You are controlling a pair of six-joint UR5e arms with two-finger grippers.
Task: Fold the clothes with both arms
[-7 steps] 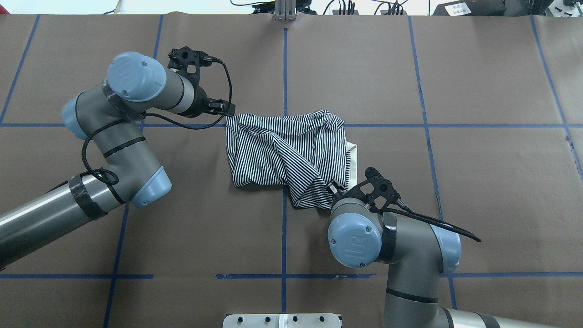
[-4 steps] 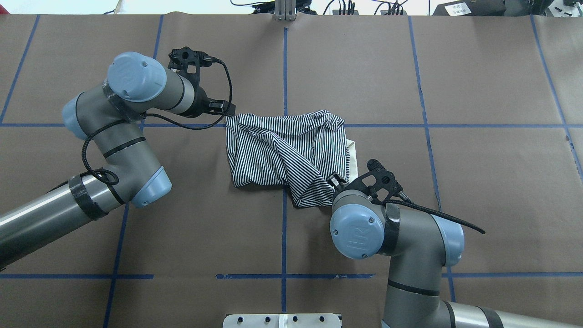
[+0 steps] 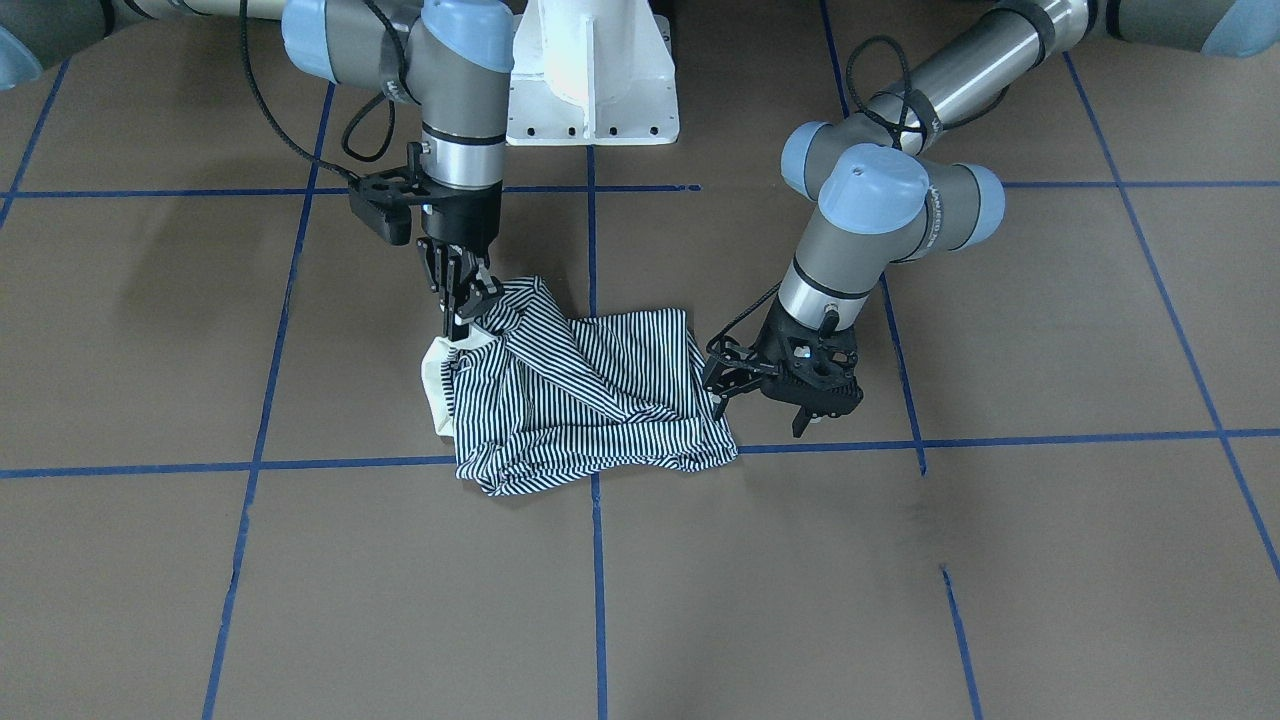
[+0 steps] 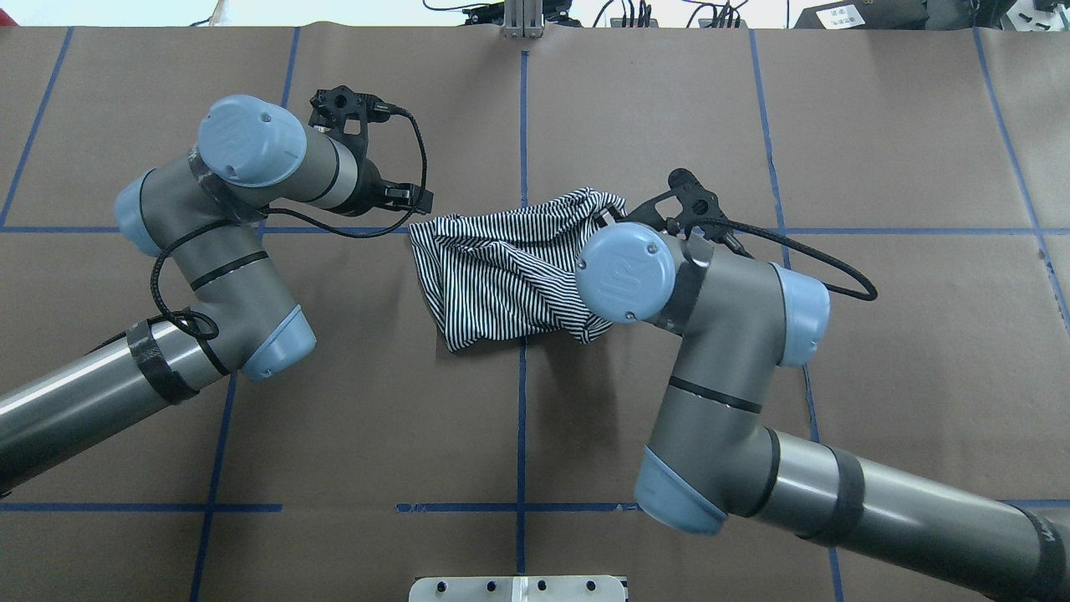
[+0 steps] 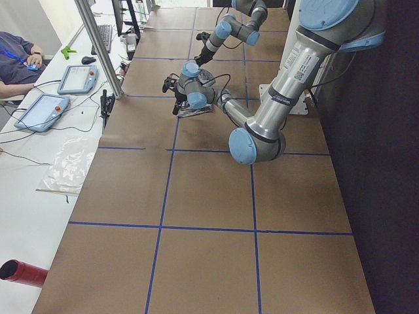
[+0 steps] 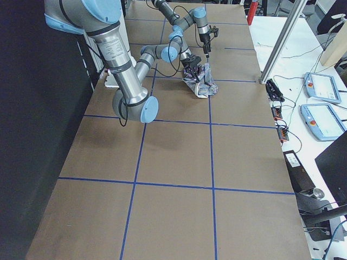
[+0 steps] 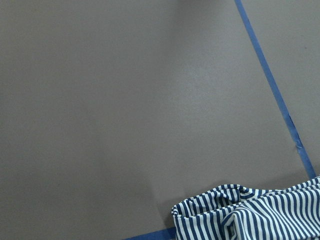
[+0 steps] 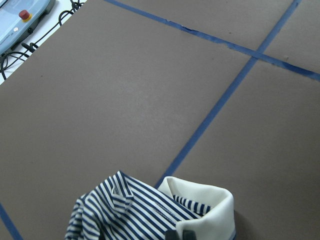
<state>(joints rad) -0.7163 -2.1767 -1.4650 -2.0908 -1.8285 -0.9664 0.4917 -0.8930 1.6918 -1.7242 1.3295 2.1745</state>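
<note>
The striped polo shirt (image 3: pixel 580 400) lies bunched on the brown table (image 3: pixel 900 560), and it also shows in the overhead view (image 4: pixel 501 267). Its cream collar (image 3: pixel 435 380) hangs at the edge beside my right gripper. My right gripper (image 3: pixel 466 308) is shut on a striped fold by the collar and holds it raised. In the overhead view that gripper is hidden under its own wrist (image 4: pixel 625 272). The right wrist view shows the collar (image 8: pixel 200 200). My left gripper (image 3: pixel 716 388) rests at the shirt's opposite edge. It is open and holds nothing.
The white pedestal base (image 3: pixel 590 90) stands behind the shirt at the robot's side. Blue tape lines (image 3: pixel 900 445) cross the table. A metal post (image 4: pixel 522 25) stands at the far edge. Operators' tablets (image 6: pixel 322 86) lie beyond that edge.
My right arm has swung from the shirt's near right corner over to its far right side, carrying a fold along. The shirt has bunched up. The left arm has not moved.
</note>
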